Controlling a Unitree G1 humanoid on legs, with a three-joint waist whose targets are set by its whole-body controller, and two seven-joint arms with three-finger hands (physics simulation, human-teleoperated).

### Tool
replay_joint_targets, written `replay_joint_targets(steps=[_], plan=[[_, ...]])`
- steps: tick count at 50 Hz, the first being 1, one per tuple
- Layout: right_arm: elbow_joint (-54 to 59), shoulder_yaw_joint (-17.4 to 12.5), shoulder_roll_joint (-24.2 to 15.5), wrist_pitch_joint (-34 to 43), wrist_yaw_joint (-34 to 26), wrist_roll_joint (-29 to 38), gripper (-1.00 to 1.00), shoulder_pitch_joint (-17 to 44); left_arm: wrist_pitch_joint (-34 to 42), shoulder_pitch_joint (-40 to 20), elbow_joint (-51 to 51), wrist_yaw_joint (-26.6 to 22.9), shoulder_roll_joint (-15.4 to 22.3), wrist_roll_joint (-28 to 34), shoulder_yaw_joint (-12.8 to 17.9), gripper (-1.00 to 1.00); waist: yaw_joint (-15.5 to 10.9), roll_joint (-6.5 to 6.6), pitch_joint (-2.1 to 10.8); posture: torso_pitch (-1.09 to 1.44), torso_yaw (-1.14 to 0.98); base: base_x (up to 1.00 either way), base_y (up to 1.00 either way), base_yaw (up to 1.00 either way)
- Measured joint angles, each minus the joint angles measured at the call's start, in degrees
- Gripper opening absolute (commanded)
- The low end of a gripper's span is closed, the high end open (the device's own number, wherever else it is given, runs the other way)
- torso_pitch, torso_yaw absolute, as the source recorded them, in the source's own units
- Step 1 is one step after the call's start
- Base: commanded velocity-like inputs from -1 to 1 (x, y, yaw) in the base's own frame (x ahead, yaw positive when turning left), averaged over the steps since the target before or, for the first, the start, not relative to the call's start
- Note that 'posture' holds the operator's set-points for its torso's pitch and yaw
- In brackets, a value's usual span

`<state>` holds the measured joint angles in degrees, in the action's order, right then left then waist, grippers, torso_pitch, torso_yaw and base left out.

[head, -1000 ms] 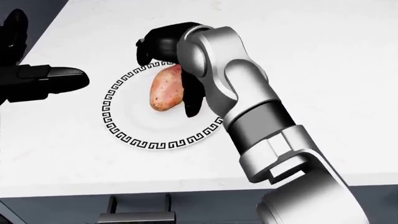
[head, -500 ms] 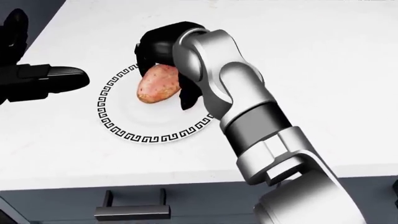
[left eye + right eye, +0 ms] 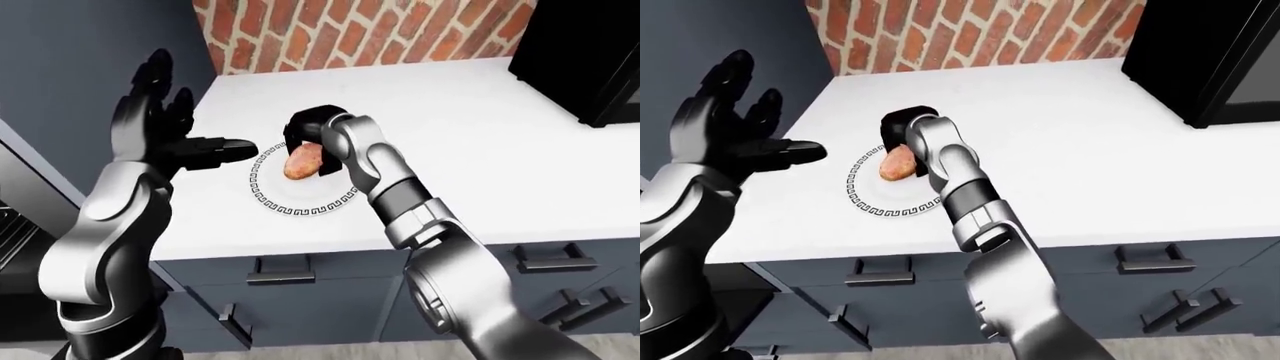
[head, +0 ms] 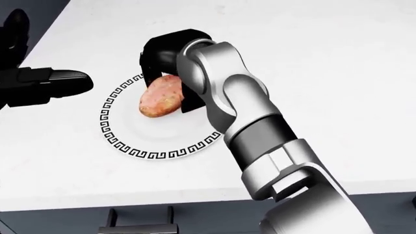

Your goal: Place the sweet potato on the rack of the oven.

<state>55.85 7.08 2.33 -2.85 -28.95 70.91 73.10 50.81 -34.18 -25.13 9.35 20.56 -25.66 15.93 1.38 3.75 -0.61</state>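
Right hand [image 4: 170,58] is wrapped round the sweet potato [image 4: 160,96], dark fingers down both sides & the palm over its top end; looks like a real hold, spud hanging tilted w/ its lower end over the plate [image 4: 123,141]. Can't tell from the head view if it's fully off the plate or just brushing it. Plate sits on the white counter [image 4: 325,44], near the left end, brick wall above in the eye views. Left hand [image 3: 160,112] is up & spread wide, holding nothing, off to the view's left of the plate.

Risk, as I judge it: grip is near the top end only, so the potato could swing or slip out once the arm carries it, esp. on any quick turn toward the oven. A drop could knock the plate too.

Vs. 1 s ago: potato sits further left & lower in the head view, rolled more to the side. Plate edge also shifted slightly, so the camera moved a bit.
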Motion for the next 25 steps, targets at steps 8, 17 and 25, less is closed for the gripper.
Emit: replay_joint_targets(steps=[8, 17, 25], plan=[[0.3, 0.0, 0.1, 0.8, 2.0, 0.3, -0.55, 0.0, 0.0, 0.0, -0.2, 0.0, 0.0, 0.0, -0.1, 1.0, -0.2, -0.02, -0.33, 0.0, 0.0, 0.0, 0.0, 0.0], [3.2, -0.2, 0.2, 1.4, 2.6, -0.7, -1.0, 2.1, -0.5, 0.1, 0.6, -0.2, -0.2, 0.4, -0.3, 1.0, -0.3, -0.05, -0.77, 0.0, 0.0, 0.0, 0.0, 0.0], [6.8, -0.8, -0.1, 2.7, 1.5, -2.5, -1.0, 5.0, -0.1, -0.1, -0.1, -0.1, -0.2, 0.3, -0.3, 1.0, -0.2, -0.08, -1.56, 0.0, 0.0, 0.0, 0.0, 0.0]])
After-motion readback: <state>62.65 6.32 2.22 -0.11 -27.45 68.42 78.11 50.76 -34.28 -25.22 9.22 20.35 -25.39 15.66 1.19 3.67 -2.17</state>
